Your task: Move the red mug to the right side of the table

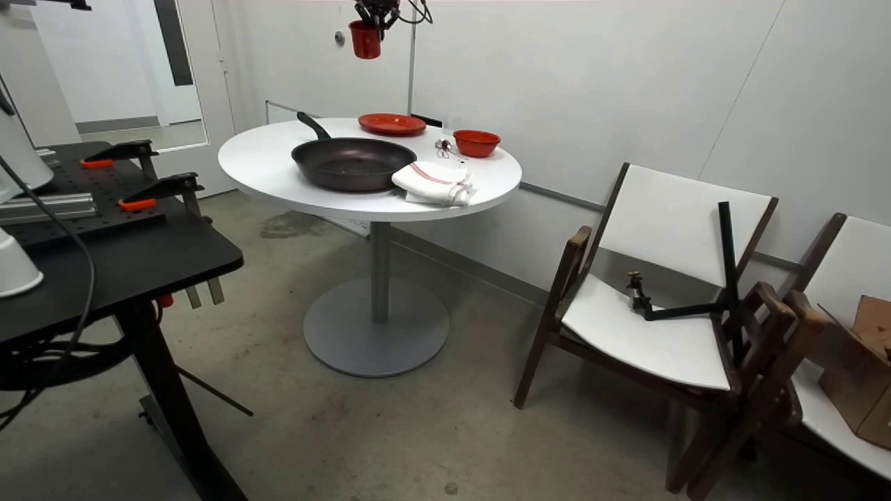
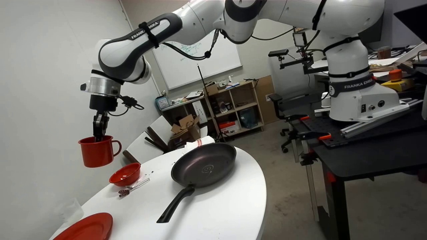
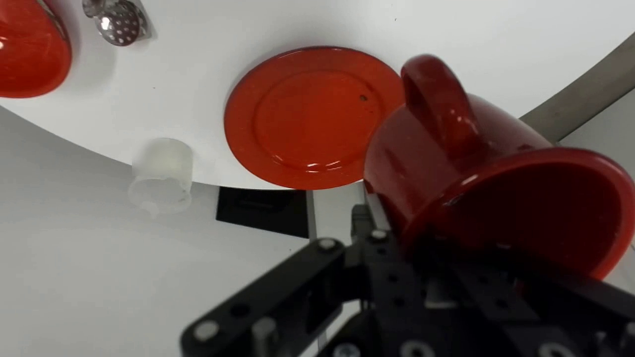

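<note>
Wrist view: hand (image 3: 401, 232) pinches the red mug (image 3: 488, 191) by its wall; release only once it stands on tabletop (image 3: 196, 64).

White wall (image 1: 592, 90) and grey floor (image 1: 418, 431) noted in both exterior views; wood-framed chair (image 1: 654, 341) placed near the wall; whiteboard (image 2: 190, 70) mounted above cluttered wooden shelving (image 2: 235, 109).

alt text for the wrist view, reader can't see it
The gripper holds a red mug by its wall, a white table behind it. On the table are a red plate, a translucent cup near the edge and, cut off at upper left, a red bowl.
</note>
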`<state>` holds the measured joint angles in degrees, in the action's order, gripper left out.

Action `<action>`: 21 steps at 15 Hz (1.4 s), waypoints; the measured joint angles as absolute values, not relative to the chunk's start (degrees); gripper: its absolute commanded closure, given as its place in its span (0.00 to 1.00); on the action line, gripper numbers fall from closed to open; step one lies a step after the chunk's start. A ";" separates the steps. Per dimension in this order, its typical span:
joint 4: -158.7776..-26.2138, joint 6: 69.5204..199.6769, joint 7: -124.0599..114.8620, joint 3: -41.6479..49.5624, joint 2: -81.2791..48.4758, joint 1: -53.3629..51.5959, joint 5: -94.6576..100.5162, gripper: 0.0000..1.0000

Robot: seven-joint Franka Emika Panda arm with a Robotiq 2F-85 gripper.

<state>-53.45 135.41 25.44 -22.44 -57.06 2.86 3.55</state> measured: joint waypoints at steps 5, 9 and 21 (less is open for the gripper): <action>-58.98 141.13 24.60 -20.85 -54.40 5.86 -3.54 0.98; -65.93 146.25 24.60 -20.56 -51.38 8.56 -8.15 0.98; -88.62 151.78 24.51 -19.69 -40.46 15.39 -14.11 0.98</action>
